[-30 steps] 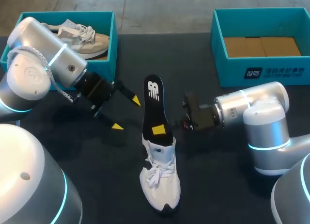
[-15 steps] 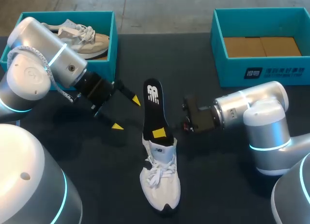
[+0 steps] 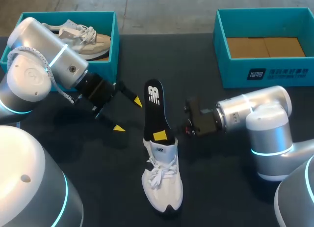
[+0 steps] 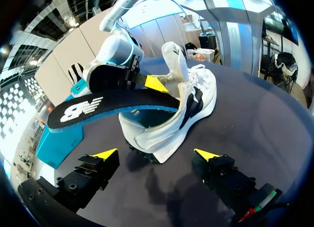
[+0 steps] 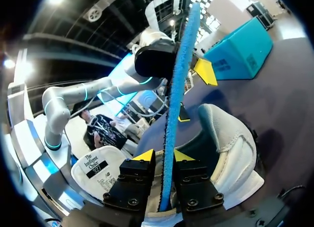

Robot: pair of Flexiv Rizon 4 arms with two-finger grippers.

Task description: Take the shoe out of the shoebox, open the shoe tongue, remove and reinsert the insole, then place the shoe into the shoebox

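Insole [image 3: 155, 109] has slid slightly deeper into white sneaker [image 3: 163, 180], right gripper [image 5: 163, 156] slightly open around its edge; left gripper [image 3: 128, 115] wide open, empty, nearby.

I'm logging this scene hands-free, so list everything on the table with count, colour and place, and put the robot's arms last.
white shoe: one, white, middle of the table, near side.
insole: one, black top and blue underside, one end inside the white shoe, the rest sticking out toward the far side.
left shoebox: one, teal, far left.
beige shoe: one, beige, in the left shoebox.
right shoebox: one, teal, far right, brown floor showing.
table: one, dark.
left gripper: yellow tips, open, beside the insole without touching it.
right gripper: yellow tips, slightly open around the insole at the shoe's opening.
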